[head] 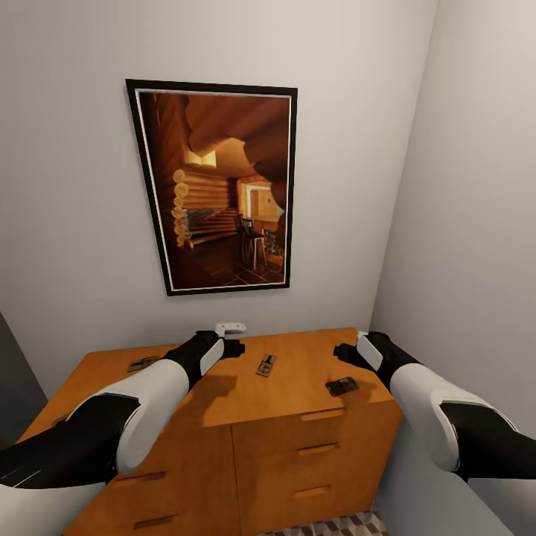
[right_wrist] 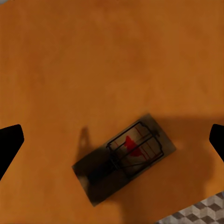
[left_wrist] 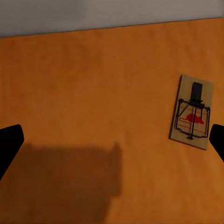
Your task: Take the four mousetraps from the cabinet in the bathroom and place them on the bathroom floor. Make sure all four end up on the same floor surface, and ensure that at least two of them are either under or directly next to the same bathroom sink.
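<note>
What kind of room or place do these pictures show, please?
Probably a corner of a home, perhaps a bathroom: plain walls meet behind a low wooden cabinet, a framed log-cabin picture hangs above it, and patterned cube floor tiles show below. Mousetraps lie on the cabinet top.

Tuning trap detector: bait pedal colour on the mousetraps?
Black, on the mousetrap; clearest in the left wrist view.

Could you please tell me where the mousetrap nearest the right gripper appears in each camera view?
Head view: the mousetrap lies near the right front corner of the cabinet top, beside the right gripper.
Right wrist view: the same mousetrap, in shadow, between the open fingers.
Left wrist view: a different, middle mousetrap.
Shared landmark: the orange cabinet top.
</note>
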`<state>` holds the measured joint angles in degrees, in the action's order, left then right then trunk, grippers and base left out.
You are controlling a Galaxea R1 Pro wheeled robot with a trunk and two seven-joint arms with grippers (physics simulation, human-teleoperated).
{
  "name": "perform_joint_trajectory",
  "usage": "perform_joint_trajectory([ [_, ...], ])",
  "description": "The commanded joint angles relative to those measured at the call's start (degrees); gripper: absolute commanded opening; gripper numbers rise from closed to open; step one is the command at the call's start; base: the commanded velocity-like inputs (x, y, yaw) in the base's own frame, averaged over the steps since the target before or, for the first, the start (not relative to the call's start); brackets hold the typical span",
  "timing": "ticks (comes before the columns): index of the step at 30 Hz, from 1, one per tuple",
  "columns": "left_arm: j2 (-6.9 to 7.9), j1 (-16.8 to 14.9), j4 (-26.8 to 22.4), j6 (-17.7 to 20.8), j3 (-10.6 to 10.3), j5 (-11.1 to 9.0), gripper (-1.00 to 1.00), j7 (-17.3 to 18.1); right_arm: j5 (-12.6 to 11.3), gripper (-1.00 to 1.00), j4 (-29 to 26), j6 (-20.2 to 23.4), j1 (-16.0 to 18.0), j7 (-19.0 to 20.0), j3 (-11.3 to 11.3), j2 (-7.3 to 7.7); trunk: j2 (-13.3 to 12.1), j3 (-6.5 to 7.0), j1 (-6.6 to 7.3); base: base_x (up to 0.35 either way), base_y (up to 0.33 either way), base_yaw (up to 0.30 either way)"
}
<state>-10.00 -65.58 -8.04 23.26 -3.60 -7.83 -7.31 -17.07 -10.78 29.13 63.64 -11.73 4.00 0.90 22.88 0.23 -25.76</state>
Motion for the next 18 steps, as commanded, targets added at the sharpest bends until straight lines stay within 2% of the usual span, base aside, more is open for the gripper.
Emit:
perform_joint_trajectory([
  [1, 0.00, 0.0, -0.1, 0.3, -0.4, -0.6, 1.00, -0.3, -0.2, 1.00, -0.1, 0.2, 0.0, -0.3, 0.4, -0.02, 0.0, -0.03, -0.02, 0.000, 0.000, 0.000],
  [18, 0.00, 0.0, -0.1, 0.4, -0.4, -0.6, 1.00, -0.3, -0.2, 1.00, -0.1, 0.2, 0.0, -0.4, 0.4, -0.02, 0.0, -0.03, -0.02, 0.000, 0.000, 0.000],
])
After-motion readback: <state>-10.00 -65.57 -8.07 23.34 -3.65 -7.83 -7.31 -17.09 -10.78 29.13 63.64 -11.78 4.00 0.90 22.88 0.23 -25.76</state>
